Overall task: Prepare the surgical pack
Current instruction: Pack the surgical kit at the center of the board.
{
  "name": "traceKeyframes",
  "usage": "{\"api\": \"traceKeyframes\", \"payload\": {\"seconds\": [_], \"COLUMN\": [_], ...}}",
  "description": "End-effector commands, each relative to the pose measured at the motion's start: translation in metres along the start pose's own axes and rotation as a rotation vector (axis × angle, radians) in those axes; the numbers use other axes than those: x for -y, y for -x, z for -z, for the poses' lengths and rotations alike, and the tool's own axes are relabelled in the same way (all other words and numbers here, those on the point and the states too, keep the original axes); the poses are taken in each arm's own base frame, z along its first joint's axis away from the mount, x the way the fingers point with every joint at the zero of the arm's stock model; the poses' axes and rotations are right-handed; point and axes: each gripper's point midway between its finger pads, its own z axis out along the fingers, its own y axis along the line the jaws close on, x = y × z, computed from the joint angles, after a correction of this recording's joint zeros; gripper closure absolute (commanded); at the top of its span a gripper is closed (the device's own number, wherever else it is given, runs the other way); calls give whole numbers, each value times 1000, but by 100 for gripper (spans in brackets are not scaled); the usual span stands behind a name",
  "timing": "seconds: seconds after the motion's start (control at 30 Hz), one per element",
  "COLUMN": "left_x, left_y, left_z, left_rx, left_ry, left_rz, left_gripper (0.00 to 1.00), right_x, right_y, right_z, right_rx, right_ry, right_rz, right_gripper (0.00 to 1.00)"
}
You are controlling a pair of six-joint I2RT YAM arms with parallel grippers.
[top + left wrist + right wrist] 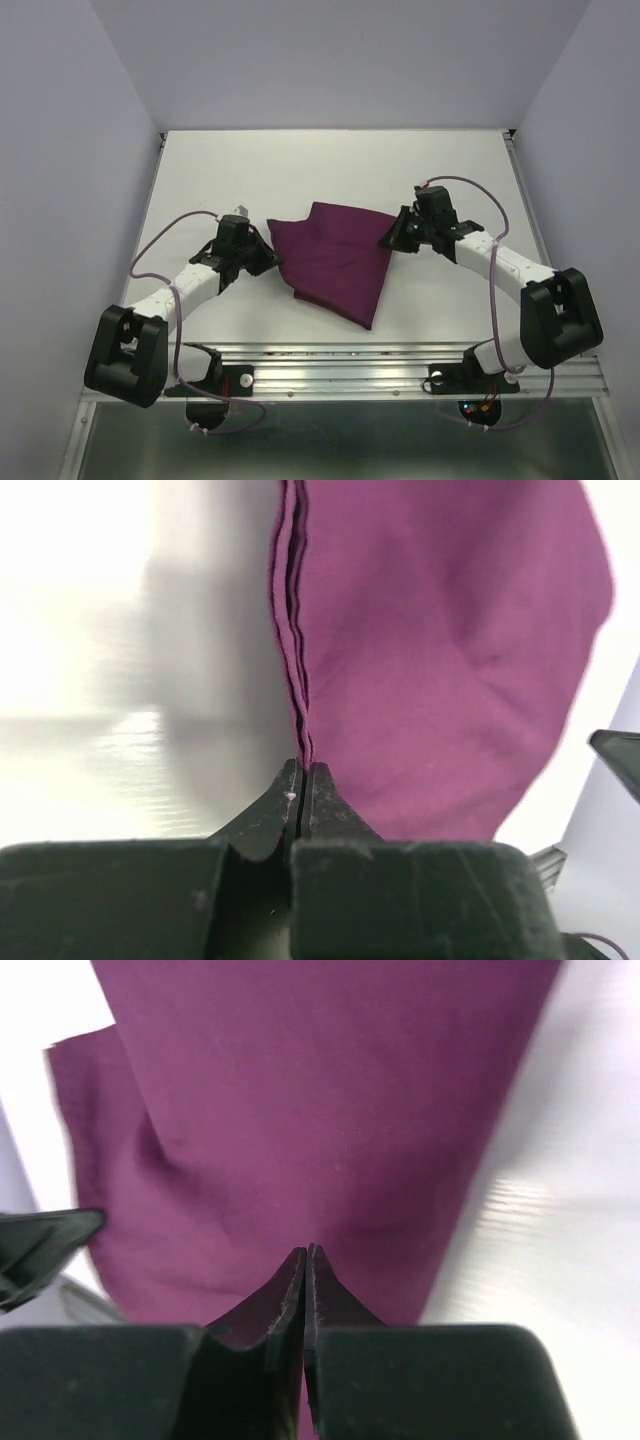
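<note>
The left hand [303,777] pinches the layered edge of the surgical pack [440,650], a matte maroon cloth spreading rumpled ahead of it on the smooth white worktop [300,170]. At the opposite corner, the right hand [307,1257], fingers pressed together, is over the fabric.

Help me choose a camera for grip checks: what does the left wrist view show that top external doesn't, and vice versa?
Only left wrist: the surgical pack's stacked edge layers running into the shut left gripper. Only top external: the pack's whole outline on the table, right gripper at the opposite corner. Both: the purple pack, left gripper at its edge.
</note>
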Motion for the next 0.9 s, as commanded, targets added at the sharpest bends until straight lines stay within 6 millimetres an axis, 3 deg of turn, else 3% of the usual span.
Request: {"api": "traceKeyframes", "payload": {"seconds": [0.0,0.1,0.17,0.27,0.33,0.5,0.57,0.73,0.87], "left_x": [-44,-65,-69,-68,-69,-71,-70,-66,-65], "left_y": [-18,-28,-29,-24,-22,-25,-25,-23,-21], "left_z": [-13,-23,-28,-30,-30,-28,-27,-27,-26], "left_rx": [-24,-33,-35,-17,-13,-17,-22,-19,-17], "left_ry": [131,177,204,215,225,229,223,217,224], "left_rz": [36,45,29,35,33,35,34,34,38], "left_gripper": [100,100,100,100,100,100,100,100,100], "right_x": [-22,-31,-20,16,18,-9,-37,-61,-41], "right_y": [-10,-17,-21,-37,-38,-22,-13,-60,-102], "right_z": [-17,-32,-44,-72,-74,-49,-27,-15,-31], "right_rx": [-59,-96,-103,-145,-151,-84,-30,-103,-195], "right_ry": [163,258,225,110,108,201,310,381,381], "right_rz": [-34,-54,-66,-86,-84,-35,14,74,-14], "right_gripper": [97,98,98,99,99,99,99,99,99]}}
